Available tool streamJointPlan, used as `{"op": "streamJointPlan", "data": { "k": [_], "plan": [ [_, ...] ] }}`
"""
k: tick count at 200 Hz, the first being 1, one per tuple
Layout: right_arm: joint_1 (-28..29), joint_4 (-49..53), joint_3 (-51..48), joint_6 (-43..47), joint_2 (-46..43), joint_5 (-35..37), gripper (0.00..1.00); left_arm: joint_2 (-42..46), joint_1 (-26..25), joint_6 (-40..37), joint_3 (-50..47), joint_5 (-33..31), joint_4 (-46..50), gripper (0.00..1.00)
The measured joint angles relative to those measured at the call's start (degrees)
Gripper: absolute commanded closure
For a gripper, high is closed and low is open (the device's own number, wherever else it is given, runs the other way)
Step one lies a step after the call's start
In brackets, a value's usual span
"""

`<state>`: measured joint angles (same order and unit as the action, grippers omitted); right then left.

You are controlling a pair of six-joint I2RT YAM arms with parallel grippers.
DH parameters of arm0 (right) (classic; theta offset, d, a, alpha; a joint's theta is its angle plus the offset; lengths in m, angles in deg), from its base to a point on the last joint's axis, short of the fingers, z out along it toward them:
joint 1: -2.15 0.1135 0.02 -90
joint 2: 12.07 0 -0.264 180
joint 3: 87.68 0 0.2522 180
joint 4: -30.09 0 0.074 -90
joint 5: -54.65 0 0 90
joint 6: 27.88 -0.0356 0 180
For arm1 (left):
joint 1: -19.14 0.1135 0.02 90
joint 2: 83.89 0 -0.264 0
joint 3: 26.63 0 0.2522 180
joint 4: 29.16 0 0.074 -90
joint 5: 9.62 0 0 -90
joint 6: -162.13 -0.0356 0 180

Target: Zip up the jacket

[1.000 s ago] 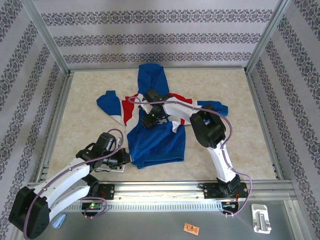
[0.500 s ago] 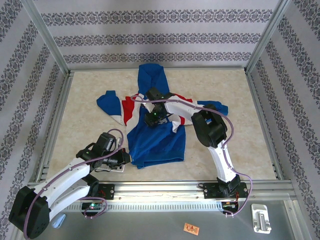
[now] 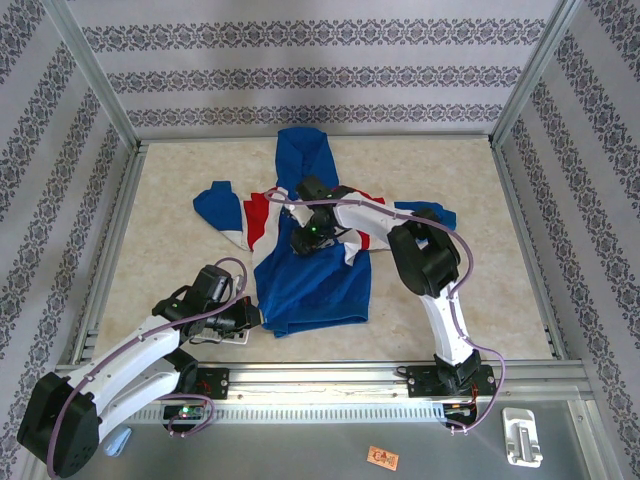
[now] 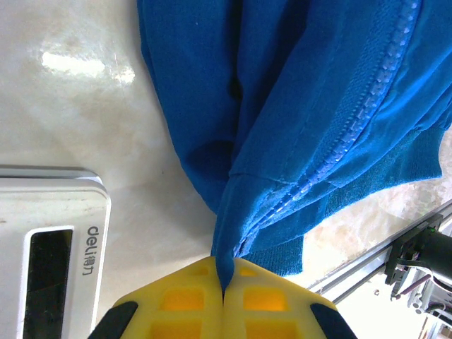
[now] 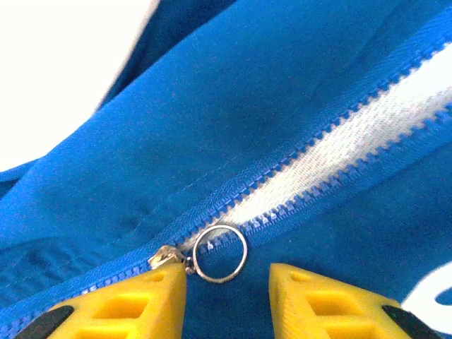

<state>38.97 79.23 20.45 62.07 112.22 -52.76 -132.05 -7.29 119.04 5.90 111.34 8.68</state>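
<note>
The blue jacket (image 3: pixel 310 275) lies flat mid-table, hood pointing away, with red and white panels across the chest. My left gripper (image 3: pixel 254 318) is shut on the jacket's bottom hem corner (image 4: pixel 233 233), beside the blue zipper teeth (image 4: pixel 353 120); its yellow tips (image 4: pixel 224 286) pinch the fabric. My right gripper (image 3: pixel 306 240) hovers low over the chest. In the right wrist view its jaws (image 5: pixel 228 289) stand open, with the zipper's metal ring pull (image 5: pixel 219 253) between them, close to the left finger (image 5: pixel 134 304). The slider (image 5: pixel 167 257) sits there; beyond it the teeth part over white fabric (image 5: pixel 367 127).
A white "deli" calculator (image 4: pixel 49 247) lies on the table just left of the hem, also under my left wrist (image 3: pixel 228 335). Aluminium rails (image 3: pixel 330 372) border the table at the near edge and sides. Patterned walls enclose the back.
My right gripper has shifted slightly right along the jacket's chest and its jaws have narrowed. The left gripper has kept its hold on the hem.
</note>
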Motion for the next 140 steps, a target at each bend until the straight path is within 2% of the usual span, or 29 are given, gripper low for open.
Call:
{"op": "streamJointPlan", "data": {
  "k": [44, 70, 140],
  "plan": [
    [-3.6, -1.6, 0.0, -5.6, -1.5, -7.5, 0.65, 0.0, 0.0, 0.0, 0.0, 0.0, 0.0, 1.00],
    [-3.4, -2.0, -0.1, -9.7, -1.5, -10.6, 0.64, 0.0, 0.0, 0.0, 0.0, 0.0, 0.0, 1.00],
    [-1.4, -2.6, -0.6, -18.3, 0.1, -10.8, 0.63, 1.0, 0.0, 0.0, 0.0, 0.0, 0.0, 1.00]
  ]
}}
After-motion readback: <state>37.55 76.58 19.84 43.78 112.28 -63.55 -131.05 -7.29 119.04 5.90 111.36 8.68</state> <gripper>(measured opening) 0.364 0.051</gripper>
